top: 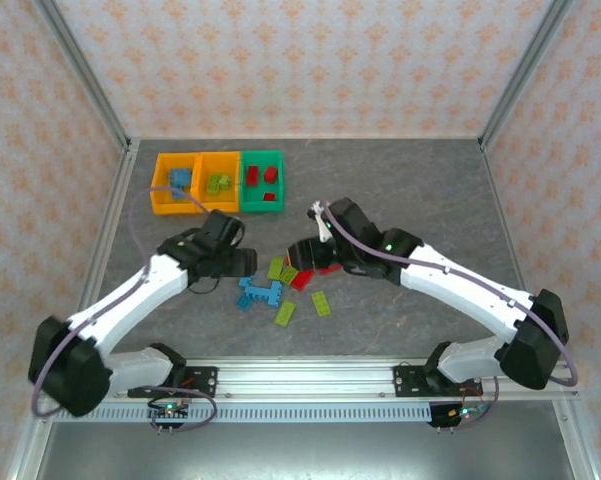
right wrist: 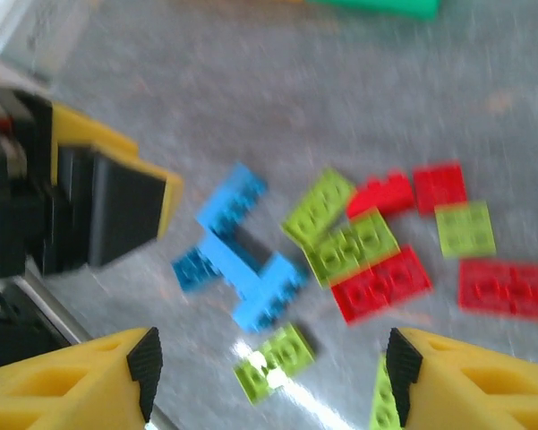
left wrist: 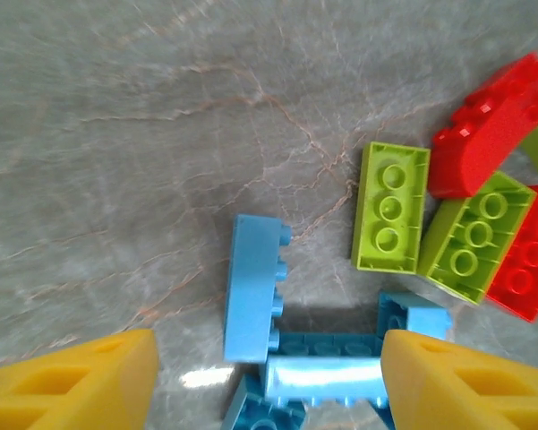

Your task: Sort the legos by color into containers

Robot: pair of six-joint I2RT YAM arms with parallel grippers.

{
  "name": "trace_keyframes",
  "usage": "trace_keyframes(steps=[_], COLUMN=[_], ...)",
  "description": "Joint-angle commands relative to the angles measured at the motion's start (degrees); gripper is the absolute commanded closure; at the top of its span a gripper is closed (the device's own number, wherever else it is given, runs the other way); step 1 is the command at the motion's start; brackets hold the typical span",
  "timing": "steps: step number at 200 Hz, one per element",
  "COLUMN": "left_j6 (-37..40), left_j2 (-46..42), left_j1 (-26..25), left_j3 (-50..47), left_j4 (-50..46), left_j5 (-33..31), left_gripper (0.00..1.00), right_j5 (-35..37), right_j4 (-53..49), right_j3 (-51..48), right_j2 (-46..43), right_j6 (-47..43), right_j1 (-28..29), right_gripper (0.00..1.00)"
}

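Step in hand looks like a grab on the blue legos [left wrist: 327,376]. In the left wrist view the left pincer [left wrist: 269,387] is seen spread wide around the blue cluster at the bottom of the frame, with nothing gripped yet.

For a clean pick, one brick should be squared up between the fingers [left wrist: 81,385]. Several blues are jammed together, and the upright blue brick [left wrist: 251,287] just beside them could easily get dragged along. The lime legos [left wrist: 389,206] and red legos [left wrist: 483,125] at the right of that frame are best left unbumped.

The right pincer [right wrist: 270,363] is also held wide open and empty, above the pile in a blurry view.

In the top view the containers [top: 220,154] are lined up at upper left, with blues in the leftmost orange bin [top: 157,185]. Bare desk [top: 410,190] is seen between pile and bins, but both arms are crowded together at centre frame, so a straight lift is probably safest.
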Motion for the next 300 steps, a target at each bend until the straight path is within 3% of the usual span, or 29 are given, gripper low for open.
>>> trace_keyframes(steps=[1,51,78,96,137,167,201,255,281,300], left_j6=[0.68,0.54,0.28,-0.15,1.29,3.83,3.21,1.86,2.86,2.92], left_j2=[5.21,14.37,16.19,13.34,1.35,2.38,15.74,40.89,46.72,45.61], left_j1=[-0.14,-0.09,-0.12,-0.09,2.93,12.79,26.28,34.69,36.28,36.52], left_j3=[-0.48,-2.75,-4.21,-4.74,3.19,13.93,29.24,56.85,65.08,66.16], left_j4=[5.91,11.68,12.71,12.19,4.44,2.45,1.13,-8.06,-12.21,-13.01], left_j5=[-2.73,0.13,-0.37,-1.08,-7.39,-4.63,0.13,1.05,1.12,0.05], left_gripper=[0.35,0.45,0.64,0.76,0.82,0.82,0.82,0.83,0.63,0.52], right_j5=[2.17,3.87,2.44,2.59,3.22,4.62,5.98,7.12,8.03,9.25], right_j4=[-0.43,-1.63,-1.48,-1.23,0.15,1.22,1.49,1.22,-0.14,-0.36], right_j3=[-1.65,1.31,2.86,3.25,2.83,1.43,0.22,-2.61,-3.47,-4.22], right_j2=[-2.59,2.4,4.37,4.36,2.72,1.08,-0.44,-4.08,-6.17,-7.84], right_j6=[2.96,2.61,2.97,3.39,4.38,5.71,7.22,9.38,9.7,9.9], right_j1=[0.19,0.19,0.49,0.84,1.24,1.33,1.33,1.33,1.33,1.33], right_gripper=[0.3,0.3,0.29,0.3,0.3,0.3,0.29,0.29,0.29,0.29])
